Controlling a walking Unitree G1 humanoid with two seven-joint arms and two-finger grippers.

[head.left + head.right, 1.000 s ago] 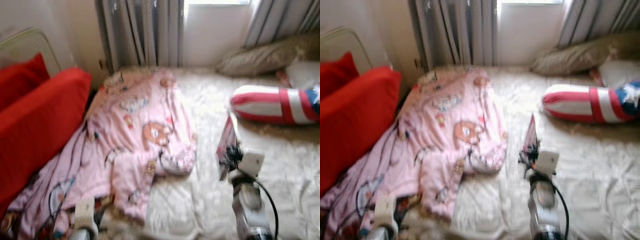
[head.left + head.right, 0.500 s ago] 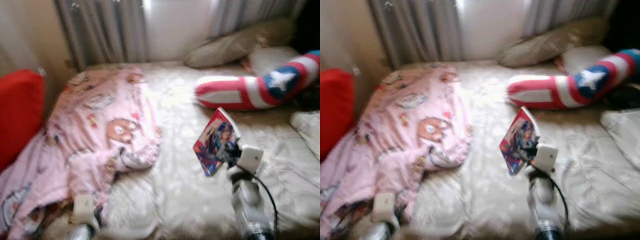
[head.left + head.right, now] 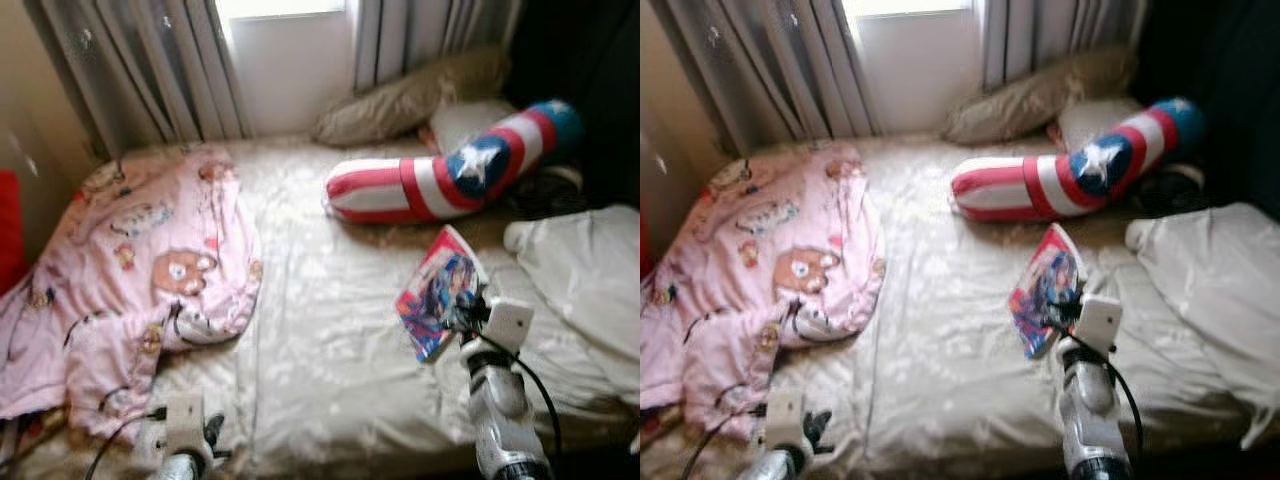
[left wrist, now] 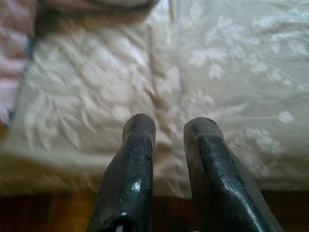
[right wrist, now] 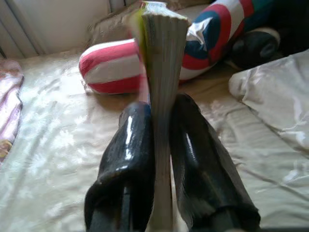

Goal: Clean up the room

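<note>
My right gripper (image 3: 462,312) is shut on the lower edge of a thin, colourful comic book (image 3: 437,292) and holds it upright above the cream bed sheet (image 3: 320,340). In the right wrist view the book's (image 5: 161,43) page edge stands clamped between the two black fingers (image 5: 133,140). My left gripper (image 4: 169,128) hangs low at the bed's front edge, its fingers a narrow gap apart with nothing between them. A pink cartoon-print blanket (image 3: 150,270) lies crumpled on the bed's left half.
A red, white and blue bolster with a star (image 3: 430,180) lies across the far side, with a beige pillow (image 3: 400,100) behind it. White bedding (image 3: 590,290) is heaped at the right. Grey curtains (image 3: 150,70) and a window back the bed. A red cushion (image 3: 8,230) edges the left.
The camera has swung right, so the red cushion has almost left the picture and the white bedding has come in. The book has turned in my right gripper from edge-on to cover-facing.
</note>
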